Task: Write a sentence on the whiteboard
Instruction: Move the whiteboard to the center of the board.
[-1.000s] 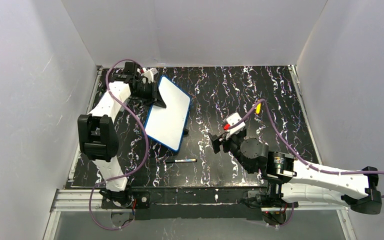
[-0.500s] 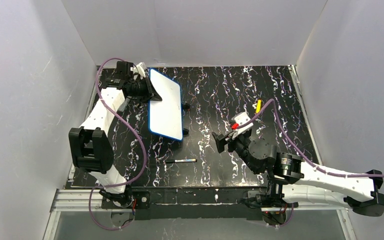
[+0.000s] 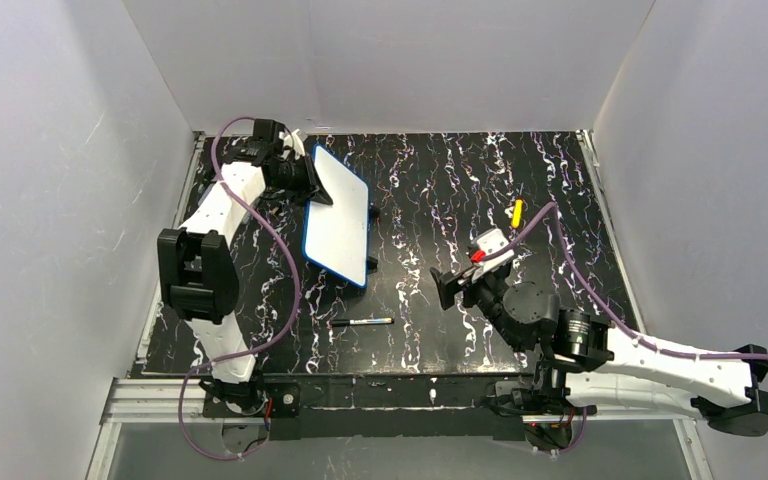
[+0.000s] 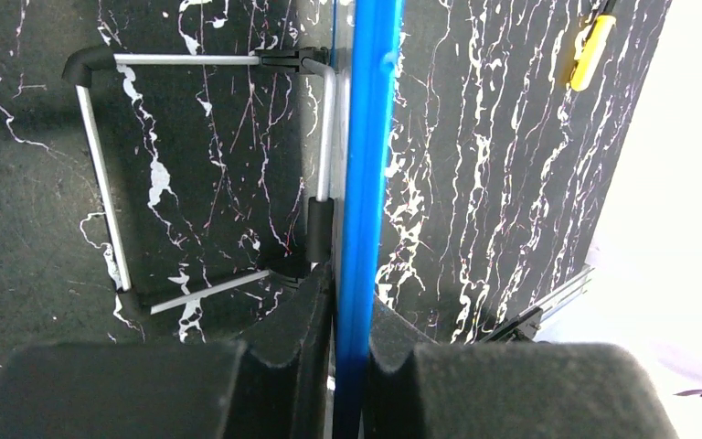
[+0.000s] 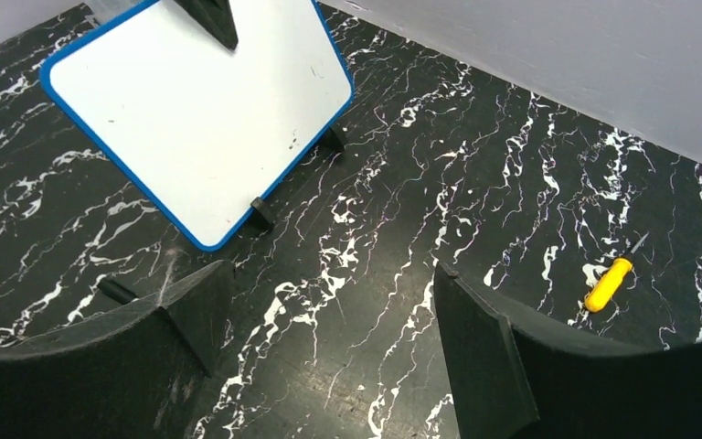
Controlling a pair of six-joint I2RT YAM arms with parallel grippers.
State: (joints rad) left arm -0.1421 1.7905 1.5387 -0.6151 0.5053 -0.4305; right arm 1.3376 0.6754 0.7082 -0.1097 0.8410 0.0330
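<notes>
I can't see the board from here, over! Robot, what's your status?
Left gripper shut on whiteboard rim, board tilted up. Right gripper open, empty. No writing showing; marker lying on table, nothing blocking it.

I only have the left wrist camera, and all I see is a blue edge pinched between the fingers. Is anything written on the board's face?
Observer: No letters show on the whiteboard. In the right wrist view its face is white with only a few tiny specks.
Operator: Where's the marker?
Observer: The marker lies flat on the table, nearer the arm bases than the board is, and neither gripper touches it.
Operator: And the right gripper?
Observer: The right gripper is open and empty, above the table and facing the board.
</notes>
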